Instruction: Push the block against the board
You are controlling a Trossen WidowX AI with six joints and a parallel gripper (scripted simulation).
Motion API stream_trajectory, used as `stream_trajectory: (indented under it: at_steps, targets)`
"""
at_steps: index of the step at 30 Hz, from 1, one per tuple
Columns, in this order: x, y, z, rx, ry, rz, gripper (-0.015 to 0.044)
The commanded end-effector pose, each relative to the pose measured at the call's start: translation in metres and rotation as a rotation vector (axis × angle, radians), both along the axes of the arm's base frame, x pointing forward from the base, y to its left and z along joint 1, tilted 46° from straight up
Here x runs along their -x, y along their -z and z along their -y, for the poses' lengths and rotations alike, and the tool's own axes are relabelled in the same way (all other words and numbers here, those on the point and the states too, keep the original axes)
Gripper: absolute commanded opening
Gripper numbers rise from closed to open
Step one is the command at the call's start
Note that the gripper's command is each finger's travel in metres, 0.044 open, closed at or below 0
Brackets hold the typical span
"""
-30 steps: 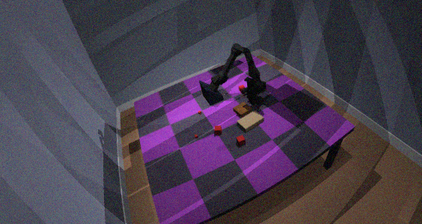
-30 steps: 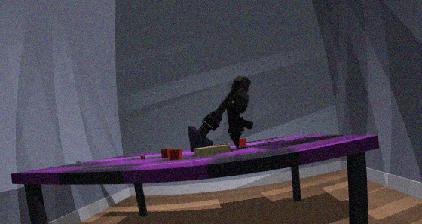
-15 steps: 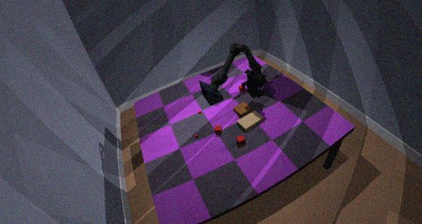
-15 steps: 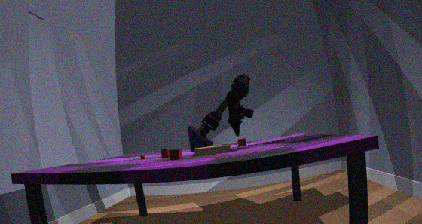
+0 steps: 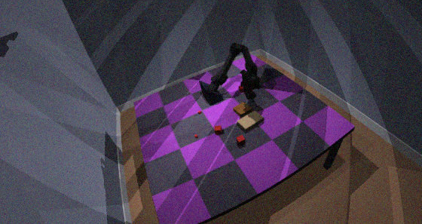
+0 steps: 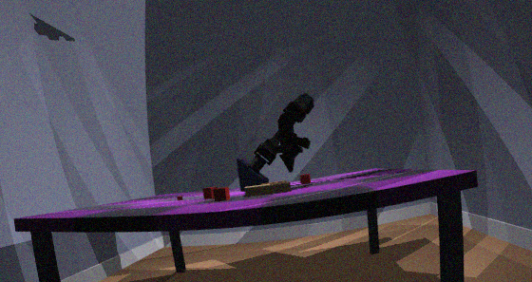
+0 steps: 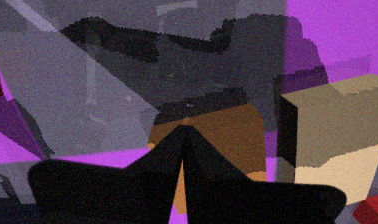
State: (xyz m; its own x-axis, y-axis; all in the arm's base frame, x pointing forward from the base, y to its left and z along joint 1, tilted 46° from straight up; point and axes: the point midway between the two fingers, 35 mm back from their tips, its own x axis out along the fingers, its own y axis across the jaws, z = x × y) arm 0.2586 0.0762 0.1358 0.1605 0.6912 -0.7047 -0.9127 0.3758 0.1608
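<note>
Square block (image 5: 242,108) (image 7: 226,137) lies flat on the tabletop (image 5: 260,170) (image 6: 142,221), in the top view between its middle and its far corner. Board (image 5: 250,121) (image 6: 267,188) (image 7: 341,117) lies just beside it, a narrow strip of tabletop showing between the two in the wrist view, so they do not touch. The fingers (image 5: 252,100) (image 6: 290,169) are closed together on nothing, above the tabletop near the block. Beyond the board, toward the left and near edges in the top view, sit two red cubes (image 5: 218,129) (image 5: 240,139) (image 6: 208,193) (image 6: 221,194); another red cube (image 5: 241,88) (image 6: 305,178) is nearer the far corner. The blue base (image 5: 211,93) (image 6: 247,174) stands toward the far left edge.
</note>
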Motion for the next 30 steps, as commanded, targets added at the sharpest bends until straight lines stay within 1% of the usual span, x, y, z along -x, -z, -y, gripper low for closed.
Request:
stream_trajectory:
  at_steps: [1,30]
  targets:
    - [0.007,0.008,0.006,-0.016,0.084,-0.09,0.0]
    - [0.062,0.057,0.042,-0.181,0.786,-0.797,0.0]
